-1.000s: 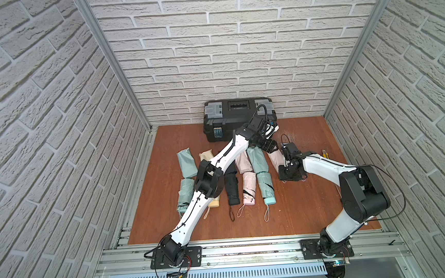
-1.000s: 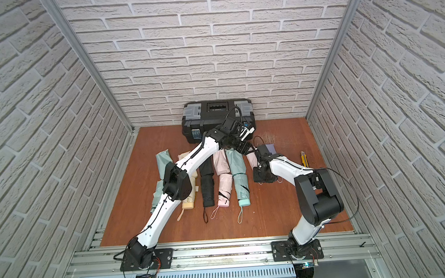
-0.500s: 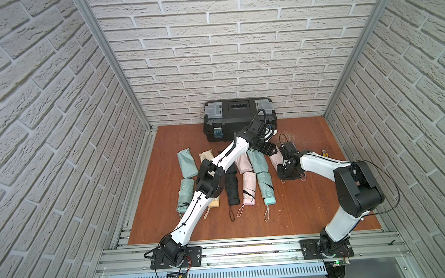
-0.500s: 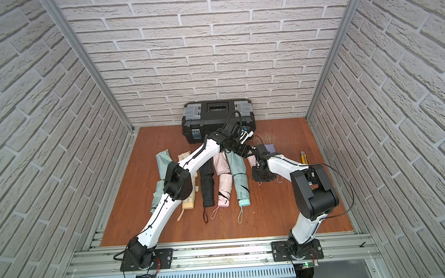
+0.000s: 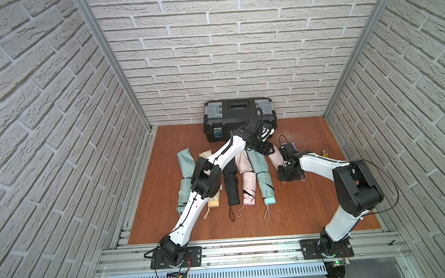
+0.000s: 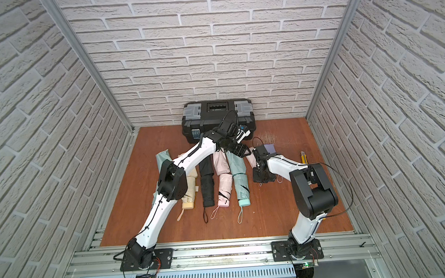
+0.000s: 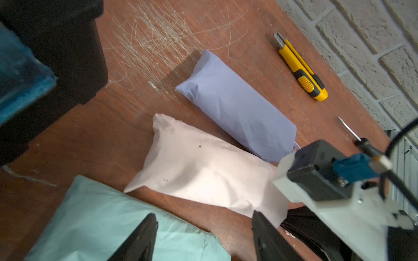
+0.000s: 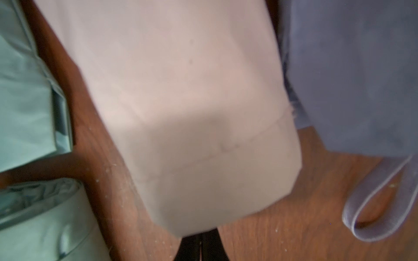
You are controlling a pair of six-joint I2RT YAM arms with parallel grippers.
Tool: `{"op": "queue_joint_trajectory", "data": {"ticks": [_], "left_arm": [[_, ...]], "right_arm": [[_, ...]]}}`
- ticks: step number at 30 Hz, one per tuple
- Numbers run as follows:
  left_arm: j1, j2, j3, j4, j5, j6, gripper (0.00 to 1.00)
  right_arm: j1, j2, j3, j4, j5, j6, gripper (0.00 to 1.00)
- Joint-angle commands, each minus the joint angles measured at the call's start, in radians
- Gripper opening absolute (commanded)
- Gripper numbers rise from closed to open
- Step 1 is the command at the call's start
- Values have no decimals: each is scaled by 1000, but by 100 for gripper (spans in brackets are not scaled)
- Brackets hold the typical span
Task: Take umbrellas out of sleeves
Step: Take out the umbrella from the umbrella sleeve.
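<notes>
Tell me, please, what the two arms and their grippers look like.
The left arm and right arm have white tubular links, bulky black joints and thin black cables. The left gripper and right gripper are black with tapered fingers.

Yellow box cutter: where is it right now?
In the left wrist view, the yellow box cutter lies on the table's right side by the brick wall, beside the lavender sleeve, a screwdriver close by.
</notes>
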Motion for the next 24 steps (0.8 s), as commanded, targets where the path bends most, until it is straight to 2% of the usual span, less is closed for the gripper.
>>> {"op": "queue_joint_trajectory", "data": {"ticks": [1, 16, 19, 24], "left_arm": [[6, -36, -6, -11, 35, 29, 69], [-1, 0, 53, -161, 83, 95, 67], [-11, 16, 91, -254, 89, 182, 67], [-24, 11, 111, -375, 66, 431, 67]], "right_arm": [[16, -79, -52, -33, -9, 25, 3], [25, -372, -320, 0, -105, 162, 3], [25, -391, -339, 1, -104, 167, 3], [25, -387, -341, 0, -107, 162, 3]]}}
